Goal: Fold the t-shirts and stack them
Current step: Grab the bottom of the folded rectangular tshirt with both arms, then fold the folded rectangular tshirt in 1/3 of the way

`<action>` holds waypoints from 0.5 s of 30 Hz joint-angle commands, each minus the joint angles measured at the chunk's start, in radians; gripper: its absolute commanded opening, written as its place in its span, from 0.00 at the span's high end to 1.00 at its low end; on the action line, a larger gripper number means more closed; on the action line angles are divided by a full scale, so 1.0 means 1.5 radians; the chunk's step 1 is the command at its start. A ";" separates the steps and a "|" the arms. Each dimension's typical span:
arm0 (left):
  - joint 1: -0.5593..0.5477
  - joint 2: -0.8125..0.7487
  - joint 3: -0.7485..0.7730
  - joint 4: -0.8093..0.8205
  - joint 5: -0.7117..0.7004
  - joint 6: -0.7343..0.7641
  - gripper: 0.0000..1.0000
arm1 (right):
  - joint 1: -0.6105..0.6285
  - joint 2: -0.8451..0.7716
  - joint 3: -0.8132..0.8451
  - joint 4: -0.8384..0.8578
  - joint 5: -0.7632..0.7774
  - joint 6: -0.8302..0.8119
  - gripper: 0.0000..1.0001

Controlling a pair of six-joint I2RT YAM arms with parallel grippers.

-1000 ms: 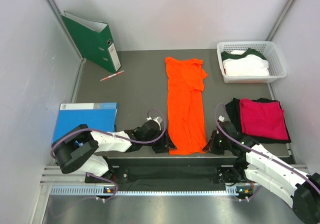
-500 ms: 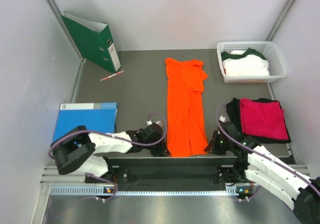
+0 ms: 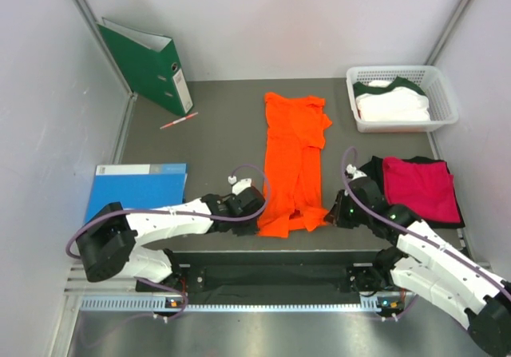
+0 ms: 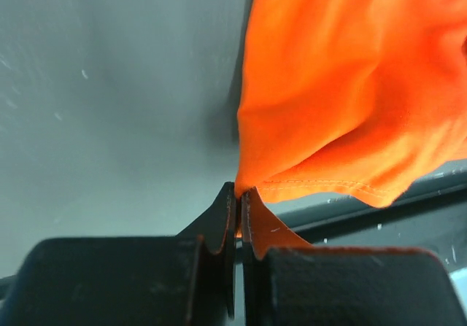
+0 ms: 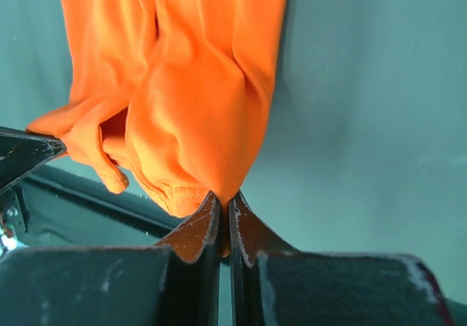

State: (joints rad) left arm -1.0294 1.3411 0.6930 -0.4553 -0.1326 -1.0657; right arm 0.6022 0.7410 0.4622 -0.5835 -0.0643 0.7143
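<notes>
Both grippers pinched the near hem of the orange t-shirt.

The left gripper (image 4: 238,191) had its jaws pressed together on the near left corner of the orange t-shirt (image 3: 294,145). The right gripper (image 5: 223,198) was clamped the same way on the near right corner. Between the two, the hem was bunched and seemed to be raised a little off the table (image 3: 215,153). The rest of the shirt lay stretched out flat, away from both grippers. Just right of the right gripper, the pink t-shirt (image 3: 419,188) lay folded on the black t-shirt (image 3: 371,169). Farther beyond it, the white t-shirt (image 3: 391,105) sat in a basket (image 3: 444,93). Left of the left gripper lay a blue folder (image 3: 136,197) with a pale title strip. Well beyond it stood a green ring binder (image 3: 148,63) with a white spine label. The writing on both was too small to read.
</notes>
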 commanded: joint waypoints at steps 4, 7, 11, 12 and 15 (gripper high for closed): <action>0.008 0.045 0.100 -0.118 -0.128 0.073 1.00 | 0.006 0.058 0.073 0.035 0.069 -0.059 1.00; 0.017 0.061 0.138 -0.110 -0.137 0.093 1.00 | 0.005 0.077 0.091 0.055 0.074 -0.065 1.00; 0.026 0.086 0.195 -0.098 -0.148 0.131 1.00 | 0.005 0.104 0.109 0.077 0.085 -0.076 1.00; 0.028 0.100 0.207 -0.098 -0.149 0.139 1.00 | 0.006 0.109 0.117 0.081 0.086 -0.081 1.00; 0.032 0.129 0.252 -0.098 -0.152 0.164 1.00 | 0.005 0.131 0.133 0.107 0.097 -0.093 1.00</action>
State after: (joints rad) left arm -0.9932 1.4887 0.9745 -0.5854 -0.3122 -0.9009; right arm 0.6022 0.9092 0.5861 -0.5110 0.0303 0.6197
